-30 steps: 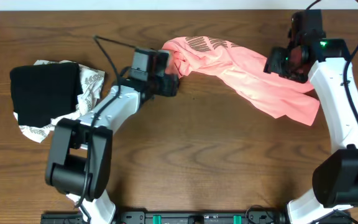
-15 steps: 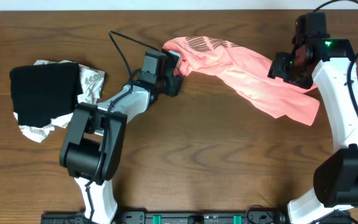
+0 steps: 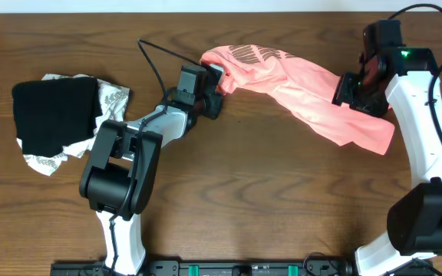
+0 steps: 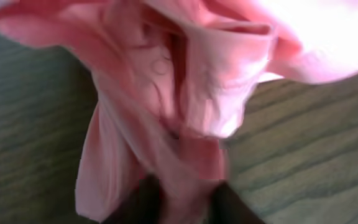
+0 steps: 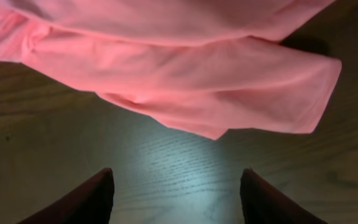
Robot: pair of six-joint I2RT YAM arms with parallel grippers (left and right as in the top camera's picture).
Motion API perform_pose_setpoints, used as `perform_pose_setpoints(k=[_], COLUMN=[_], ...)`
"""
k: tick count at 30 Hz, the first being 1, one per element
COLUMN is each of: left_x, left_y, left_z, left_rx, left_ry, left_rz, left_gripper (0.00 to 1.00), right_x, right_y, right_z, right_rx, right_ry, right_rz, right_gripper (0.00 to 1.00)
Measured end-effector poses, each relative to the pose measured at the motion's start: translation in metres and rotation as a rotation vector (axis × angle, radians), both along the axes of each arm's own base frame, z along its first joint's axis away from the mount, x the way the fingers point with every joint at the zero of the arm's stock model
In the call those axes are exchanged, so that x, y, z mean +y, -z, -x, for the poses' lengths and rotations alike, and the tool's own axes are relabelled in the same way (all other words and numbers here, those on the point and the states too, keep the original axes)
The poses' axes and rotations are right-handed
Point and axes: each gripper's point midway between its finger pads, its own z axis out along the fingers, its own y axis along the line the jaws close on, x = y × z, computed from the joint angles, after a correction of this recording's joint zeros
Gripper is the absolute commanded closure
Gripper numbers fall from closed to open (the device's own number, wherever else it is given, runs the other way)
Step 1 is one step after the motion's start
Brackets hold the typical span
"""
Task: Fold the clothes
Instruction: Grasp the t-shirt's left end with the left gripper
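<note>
The clothes (image 3: 298,84), a salmon-pink T-shirt, lie crumpled in a long band across the far side of the table, with dark lettering (image 3: 248,52) near the left end. My left gripper (image 3: 213,92) is at that left end. In the left wrist view its dark fingers (image 4: 146,202) pinch a fold of the pink fabric (image 4: 191,81). My right gripper (image 3: 357,88) hovers over the shirt's right part. In the right wrist view it (image 5: 174,177) stands open over bare wood, just short of the shirt's hem (image 5: 185,74).
A black folded garment (image 3: 56,115) lies on a white patterned cloth (image 3: 115,98) at the left of the table. The left arm's cable (image 3: 153,63) loops above the wood. The table's far edge runs just behind the shirt.
My left arm has moved in on the shirt's left end and its jaws have closed on the fabric. The right gripper has drifted slightly toward the near side and narrowed a little.
</note>
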Motion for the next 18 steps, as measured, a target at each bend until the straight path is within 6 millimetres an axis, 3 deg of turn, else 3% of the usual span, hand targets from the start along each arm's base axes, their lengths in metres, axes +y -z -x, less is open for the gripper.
perform_pose_setpoints(k=[7,10,12,18], left_x=[0.006,0.010,0.015,0.041], left_y=[0.002,-0.014,-0.038,-0.143], left_z=[0.007,0.016,0.024,0.058], left_rx=[0.038,0.060,0.058,-0.037], left_ry=[-0.004,-0.008,-0.014,-0.071], left_rz=[-0.015,-0.026,-0.034,-0.065], left_gripper=[0.94,0.94,0.94,0.94], right_x=[0.000,-0.003,-0.005,-0.016], right_y=[0.000,0.000,0.000,-0.002], right_z=[0.002,0.000,-0.001,-0.007], right_rx=[0.009,0.002,-0.006,-0.030], right_ry=[0.000,0.003,0.006,0.022], right_rz=[0.002,0.016,0.031,0.078], right_gripper=[0.39,0.37,0.35,0.33])
